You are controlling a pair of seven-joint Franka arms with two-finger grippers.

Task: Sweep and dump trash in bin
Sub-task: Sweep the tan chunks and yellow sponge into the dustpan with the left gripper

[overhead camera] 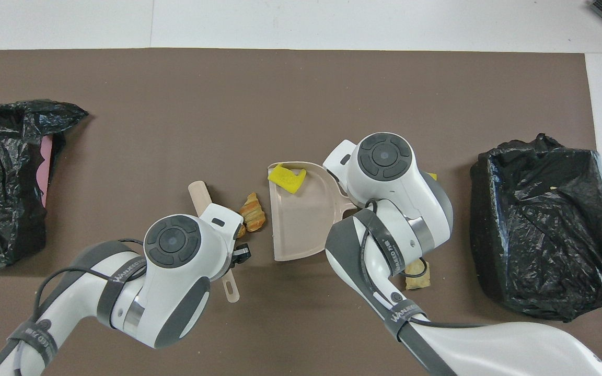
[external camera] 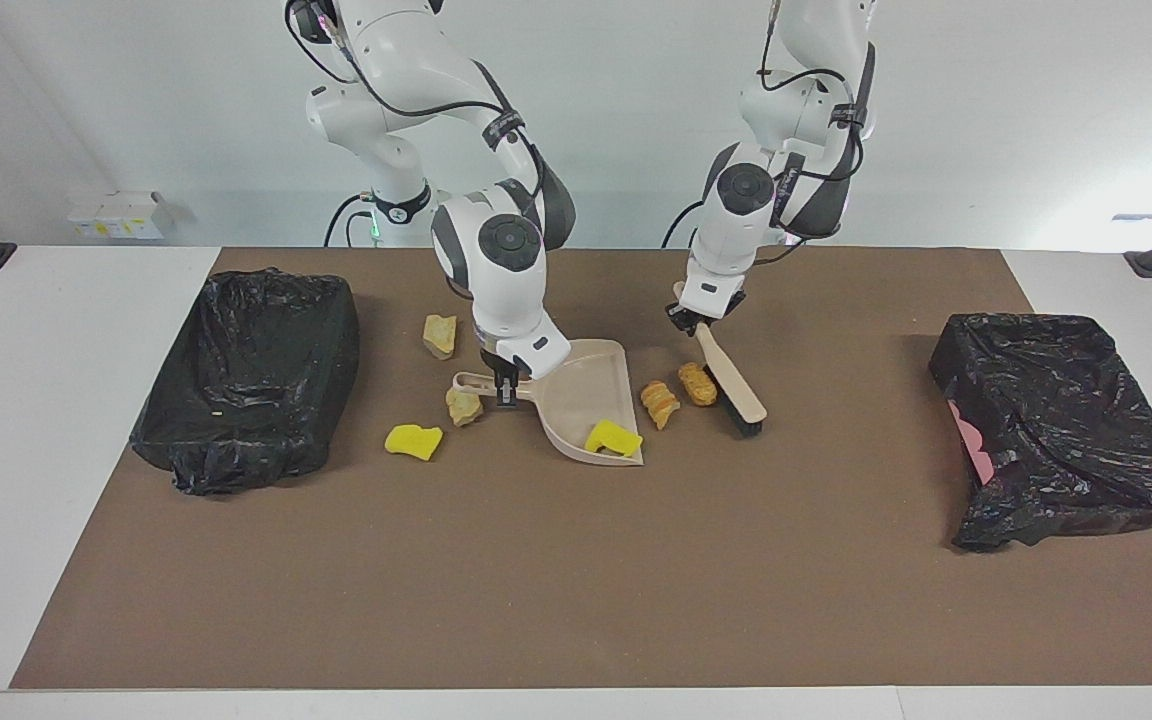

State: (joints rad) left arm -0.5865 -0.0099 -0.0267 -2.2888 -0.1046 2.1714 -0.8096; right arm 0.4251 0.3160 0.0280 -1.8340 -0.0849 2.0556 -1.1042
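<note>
My right gripper (external camera: 508,388) is shut on the handle of the beige dustpan (external camera: 581,385), which lies on the mat with a yellow sponge piece (external camera: 613,437) in its mouth. My left gripper (external camera: 691,322) is shut on the beige brush (external camera: 726,375), whose bristles rest on the mat. A brown bun (external camera: 697,383) lies against the brush, next to a striped bread lump (external camera: 659,403) by the pan's mouth. Two tan lumps (external camera: 463,405) (external camera: 439,335) and a yellow sponge (external camera: 413,441) lie beside the pan's handle. In the overhead view the arms hide both grippers and the bun.
Two bins lined with black bags stand on the brown mat, one (external camera: 246,375) at the right arm's end and one (external camera: 1056,430) at the left arm's end. The overhead view shows the pan (overhead camera: 301,224), the striped lump (overhead camera: 253,218) and the brush tip (overhead camera: 197,192).
</note>
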